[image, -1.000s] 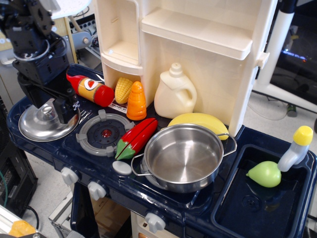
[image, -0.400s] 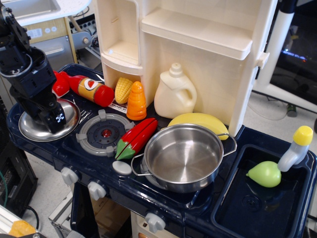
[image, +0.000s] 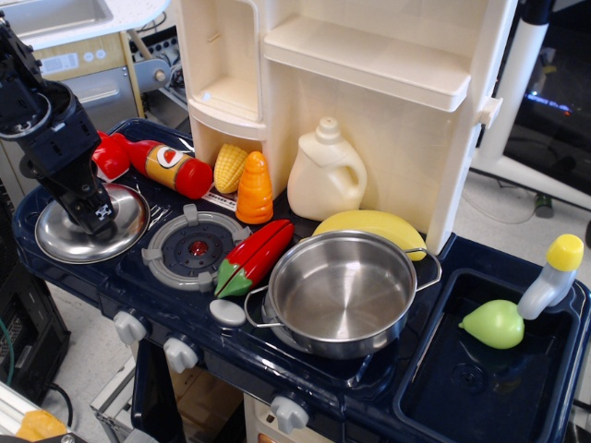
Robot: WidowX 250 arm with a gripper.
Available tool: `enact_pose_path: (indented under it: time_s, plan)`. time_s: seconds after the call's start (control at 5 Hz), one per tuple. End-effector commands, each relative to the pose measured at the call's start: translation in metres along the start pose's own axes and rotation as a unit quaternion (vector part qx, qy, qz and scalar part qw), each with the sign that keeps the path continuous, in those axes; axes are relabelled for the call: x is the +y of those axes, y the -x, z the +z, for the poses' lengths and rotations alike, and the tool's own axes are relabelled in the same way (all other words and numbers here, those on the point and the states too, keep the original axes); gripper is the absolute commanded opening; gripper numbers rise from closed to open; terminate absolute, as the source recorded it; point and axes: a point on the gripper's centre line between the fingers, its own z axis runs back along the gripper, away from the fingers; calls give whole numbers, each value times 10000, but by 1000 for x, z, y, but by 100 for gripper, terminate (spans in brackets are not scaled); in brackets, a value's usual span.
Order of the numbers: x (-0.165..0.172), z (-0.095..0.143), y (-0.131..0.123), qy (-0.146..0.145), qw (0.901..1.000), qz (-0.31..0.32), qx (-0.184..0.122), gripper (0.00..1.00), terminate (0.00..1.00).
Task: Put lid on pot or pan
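Observation:
The shiny domed steel lid (image: 55, 242) lies flat on the far-left corner of the dark blue toy stove. My black gripper (image: 95, 218) is down over the middle of the lid and covers its knob. Its fingers are hidden by its own body, so I cannot tell whether they are closed on the knob. The shiny steel pot (image: 340, 293), wide and shallow with two wire loop handles, stands open and empty on the front middle of the stove, well to the right of the lid.
Between lid and pot are a grey toy burner with a red centre (image: 196, 247) and a red pepper (image: 254, 257). Behind stand a ketchup bottle (image: 166, 166), corn (image: 229, 166), an orange carrot (image: 255, 187), a cream jug (image: 326, 173) and a banana (image: 369, 224). The sink (image: 480, 378) at right holds a green pear (image: 494, 323).
The gripper has moved left and down from beside the knob to over the lid's centre, hiding the knob. The lid and the pot have not moved.

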Motion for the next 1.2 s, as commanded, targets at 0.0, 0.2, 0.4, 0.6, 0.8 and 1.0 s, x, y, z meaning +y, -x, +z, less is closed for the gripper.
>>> enact_pose_path:
  time_s: [0.0, 0.2, 0.4, 0.6, 0.8, 1.0]
  plan:
    - [3, 5, -7, -41, 9998, -145, -119, 0, 0]
    - [-9, 27, -13, -273, 9993, 150, 222, 0, 0]
    - [-44, 68, -35, -329, 9954, 441, 785, 0, 0]
    - [-87, 103, -46, -138, 9872, 1198, 1041, 0, 0]
    - [-137, 114, -49, -93, 9818, 1739, 753, 0, 0]
    - [-173, 109, -58, -31, 9785, 1973, 597, 0, 0]
